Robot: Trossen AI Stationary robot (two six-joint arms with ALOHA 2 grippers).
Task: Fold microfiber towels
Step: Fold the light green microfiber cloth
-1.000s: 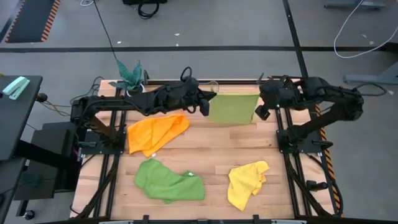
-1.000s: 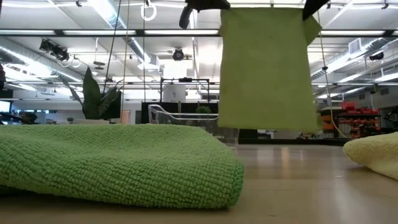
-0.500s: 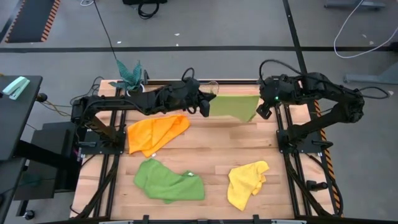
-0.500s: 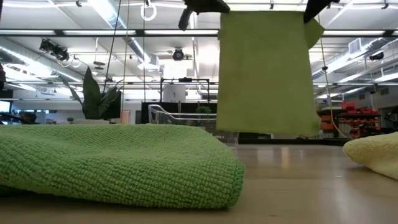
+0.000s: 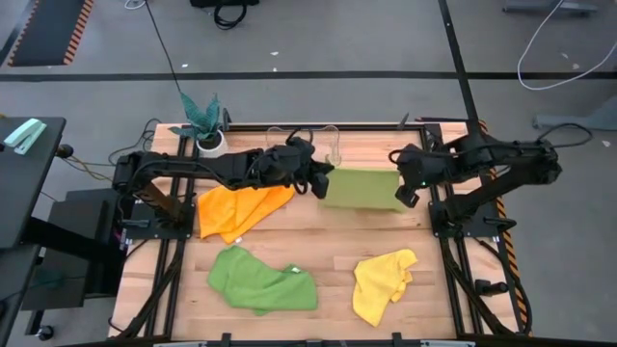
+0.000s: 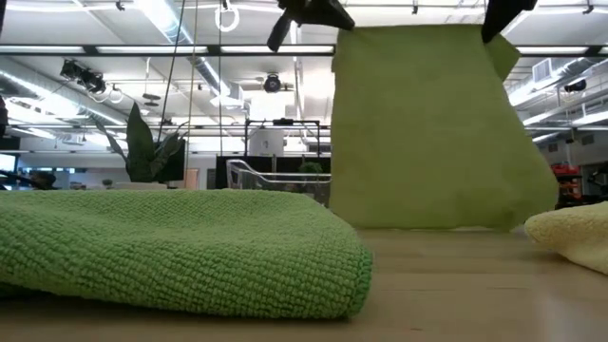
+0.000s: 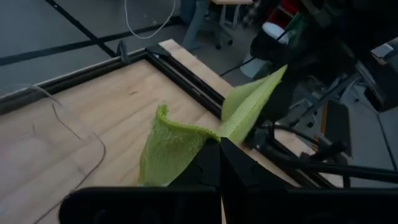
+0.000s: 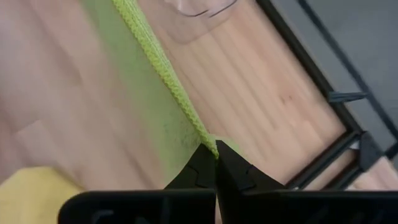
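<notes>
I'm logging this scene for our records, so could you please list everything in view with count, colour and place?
Light lime towel: one, pale green, hanging spread between both grippers above the far middle of the table.
Orange towel: one, orange, crumpled, left of centre.
Darker green towel: one, green, crumpled, near left.
Yellow towel: one, yellow, crumpled, near right.
Plastic bin: one, clear, far edge.
Plant: one, teal leaves, white pot, far left corner.
Table: one, light wood, black frame.
Left gripper: shut on the lime towel's left corner.
Right gripper: shut on its right corner.
</notes>
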